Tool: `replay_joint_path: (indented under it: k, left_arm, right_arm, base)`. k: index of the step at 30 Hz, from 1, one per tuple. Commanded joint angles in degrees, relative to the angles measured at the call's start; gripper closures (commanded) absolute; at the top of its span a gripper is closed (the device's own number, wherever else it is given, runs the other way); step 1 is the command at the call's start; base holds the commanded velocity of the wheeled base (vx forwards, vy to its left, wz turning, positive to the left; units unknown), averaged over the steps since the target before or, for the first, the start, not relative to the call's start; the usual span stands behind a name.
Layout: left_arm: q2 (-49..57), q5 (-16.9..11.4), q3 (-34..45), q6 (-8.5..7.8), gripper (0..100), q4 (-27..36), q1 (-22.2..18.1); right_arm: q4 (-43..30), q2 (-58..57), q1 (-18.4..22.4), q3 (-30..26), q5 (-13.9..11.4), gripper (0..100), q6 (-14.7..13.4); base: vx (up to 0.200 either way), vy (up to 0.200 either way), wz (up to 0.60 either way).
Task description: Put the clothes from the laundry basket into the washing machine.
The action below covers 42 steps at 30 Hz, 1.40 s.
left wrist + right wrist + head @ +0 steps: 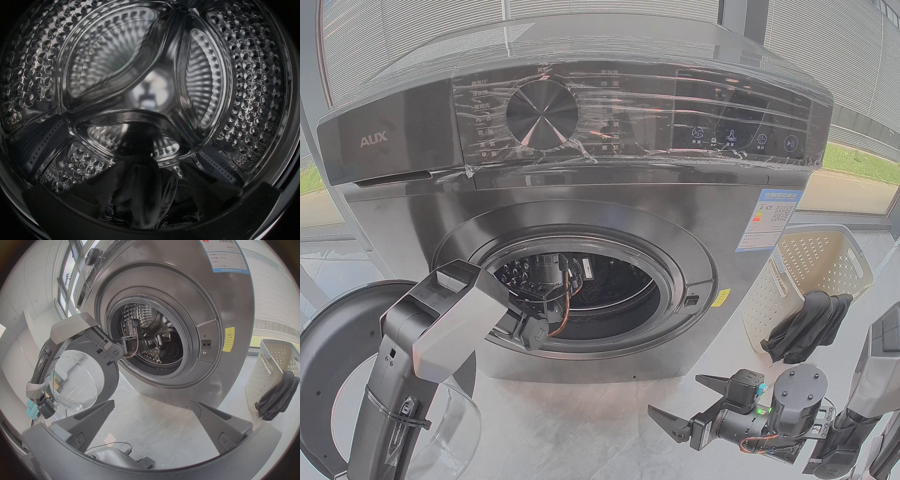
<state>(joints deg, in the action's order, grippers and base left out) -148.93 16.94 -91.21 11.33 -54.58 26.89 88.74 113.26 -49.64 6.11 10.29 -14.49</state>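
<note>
The left arm (440, 315) is being held through the open mouth of the washing machine (675, 212), left of centre in the head view. The left gripper (549, 281) is being kept inside the drum (250, 78); whether it is open or closed cannot be told. A dark garment (140, 187) is being shown crumpled on the drum floor, low in the left wrist frame. A second dark garment (809, 325) is being carried by the rim of the laundry basket (831, 247) at the right edge, draped half outside. The right gripper (675, 394) is being held wide and empty at the lower right, near that basket but apart from it. The cloth is being judged soft, light and limp: sagging and trailing are to be expected when it is lifted, and it may snag on the rim. A hold is best taken on the bunched fold at the rim, where several layers are gathered.
</note>
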Motion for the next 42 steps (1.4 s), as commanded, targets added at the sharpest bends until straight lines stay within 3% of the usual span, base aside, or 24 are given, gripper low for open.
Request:
replay_joint_path:
  k: [1, 6, 12, 22, 25, 30, 32, 36, 39, 42]
  left_arm:
    - [2.68, 0.02, 3.41, -0.16, 0, 0.00, 1.14]
    - [7.43, -0.69, 11.67, -0.43, 0, 0.17, 3.61]
    - [17.36, -1.04, 30.57, -0.34, 0, -1.50, 10.02]
    - [31.07, -1.04, 55.79, 0.36, 0, -13.45, 17.76]
    - [36.08, -0.95, 63.26, 1.33, 0, -18.28, 19.16]
    - [45.13, -0.95, 71.79, 3.70, 0, -21.27, 19.43]
    - [49.18, -0.25, 74.07, 4.93, 0, -21.18, 19.07]
    - [55.86, 1.42, 76.80, 5.02, 0, -21.18, 18.46]
    - [59.28, 3.01, 78.20, 4.93, 0, -21.10, 18.37]
    - [62.36, 4.32, 80.31, 4.58, 0, -21.27, 18.20]
  right_arm:
    - [0.03, -0.06, -0.02, 0.13, -0.01, 0, -0.01]
    - [0.03, -0.06, -0.02, 0.13, -0.01, 0, -0.01]
    - [0.03, -0.32, 0.07, -0.04, -0.01, 0, -0.01]
    - [0.03, -0.67, 0.25, -0.57, 0.08, 0, -0.01]
    - [0.03, -1.64, 0.42, -0.83, 0.17, 0, -0.01]
    - [0.12, -4.81, 1.21, -1.89, 0.43, 0, -0.10]
    - [0.03, -5.51, 2.00, -1.98, 2.02, 0, -0.53]
    - [-0.05, -9.99, 4.46, -2.15, 4.65, 0, -1.33]
    - [-0.05, -14.47, 6.57, -3.56, 4.83, 0, -0.97]
    - [-0.14, -20.19, 12.11, -5.67, 4.30, 0, 0.43]
  base:
    - [0.000, 0.000, 0.00]
    - [0.000, 0.000, 0.00]
    - [0.000, 0.000, 0.00]
    - [0.000, 0.000, 0.00]
    - [0.000, 0.000, 0.00]
    - [0.000, 0.000, 0.00]
    - [0.000, 0.000, 0.00]
    - [0.000, 0.000, 0.00]
    - [0.000, 0.000, 0.00]
    - [0.000, 0.000, 0.00]
